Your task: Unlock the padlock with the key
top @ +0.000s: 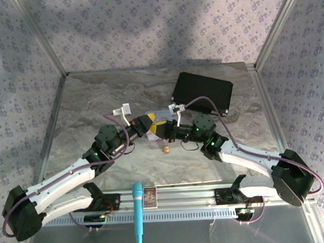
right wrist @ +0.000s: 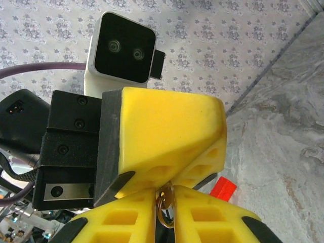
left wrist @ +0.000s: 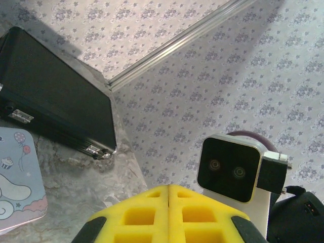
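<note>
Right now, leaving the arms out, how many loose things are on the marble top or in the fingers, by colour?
Black: 1, the case
Pale lavender: 1, the tin
Red: 1, the block
Brass: 2, the padlock on the marble, and a ring between the right fingers
Total: 5

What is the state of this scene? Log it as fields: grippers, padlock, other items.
left gripper: shut, tip to tip with the right gripper
right gripper: closing on a brass ring
padlock: on the table, apart from both grippers
black case: closed, far right
lavender tin: beside the case
red block: on the table
</note>
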Robot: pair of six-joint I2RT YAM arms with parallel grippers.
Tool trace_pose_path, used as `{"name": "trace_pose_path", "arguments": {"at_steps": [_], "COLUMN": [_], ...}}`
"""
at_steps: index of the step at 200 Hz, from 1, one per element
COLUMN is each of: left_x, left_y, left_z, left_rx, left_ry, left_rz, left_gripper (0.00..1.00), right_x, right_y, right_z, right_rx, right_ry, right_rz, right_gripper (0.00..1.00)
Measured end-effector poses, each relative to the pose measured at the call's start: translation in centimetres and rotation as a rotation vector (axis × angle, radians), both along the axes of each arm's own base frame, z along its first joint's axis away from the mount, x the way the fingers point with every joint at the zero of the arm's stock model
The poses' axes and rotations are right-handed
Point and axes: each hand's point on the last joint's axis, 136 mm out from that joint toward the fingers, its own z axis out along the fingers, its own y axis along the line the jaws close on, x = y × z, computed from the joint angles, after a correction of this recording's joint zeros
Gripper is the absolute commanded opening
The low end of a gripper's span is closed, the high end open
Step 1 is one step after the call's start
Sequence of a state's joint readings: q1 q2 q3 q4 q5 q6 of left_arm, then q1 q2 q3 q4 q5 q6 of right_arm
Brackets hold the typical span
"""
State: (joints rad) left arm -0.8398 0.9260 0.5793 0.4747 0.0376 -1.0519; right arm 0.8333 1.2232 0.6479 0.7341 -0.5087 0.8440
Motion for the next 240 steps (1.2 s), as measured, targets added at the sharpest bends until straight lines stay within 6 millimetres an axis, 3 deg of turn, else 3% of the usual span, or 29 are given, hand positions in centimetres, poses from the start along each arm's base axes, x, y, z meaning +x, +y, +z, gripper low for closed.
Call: {"name": "trace_pose_path", "arguments": {"at_steps": [12,26,67,90,113,140,160,182,202,240], "left_x": [0.0,0.0,0.2,0.3,0.5,0.7,0.9,1.2,1.5,1.6], "left_y": [0.0,0.0,-0.1,-0.1,0.1,0.7,1.4,2.2,2.6,2.4], "left_z": [0.0,0.0,-0.4,-0.5,-1.1,-1.3,-0.9,-0.9,-1.3,-4.1], "left_rx": [-0.004,-0.006,-0.001,0.004,0.016,0.026,0.019,0.021,0.027,0.134], "left_ry": [0.004,0.006,0.018,0.022,0.045,0.051,0.049,0.056,0.071,0.212], "left_rz": [0.001,0.001,0.004,0.011,0.031,0.057,0.081,0.109,0.122,0.126], "left_gripper": [0.00,0.00,0.00,0.28,0.39,0.43,0.44,0.35,0.33,0.33], "right_x": [0.0,0.1,0.2,0.3,0.6,0.9,0.9,0.9,0.9,1.2], "right_y": [0.0,-0.1,-0.4,-0.4,-0.7,-1.0,-1.0,-1.0,-1.1,-1.9], "right_z": [0.0,0.0,-0.4,-0.5,-1.3,-2.4,-2.8,-3.0,-3.1,-4.6], "right_rx": [0.002,0.004,0.011,0.010,-0.004,-0.029,-0.042,-0.049,-0.054,-0.171], "right_ry": [0.001,0.003,0.019,0.020,0.032,0.056,0.064,0.064,0.064,0.036], "right_rz": [-0.001,-0.003,-0.009,-0.011,-0.023,-0.035,-0.037,-0.036,-0.039,-0.129], "right_gripper": [0.14,0.04,0.00,0.00,0.00,0.00,0.00,0.00,0.00,0.00]}}
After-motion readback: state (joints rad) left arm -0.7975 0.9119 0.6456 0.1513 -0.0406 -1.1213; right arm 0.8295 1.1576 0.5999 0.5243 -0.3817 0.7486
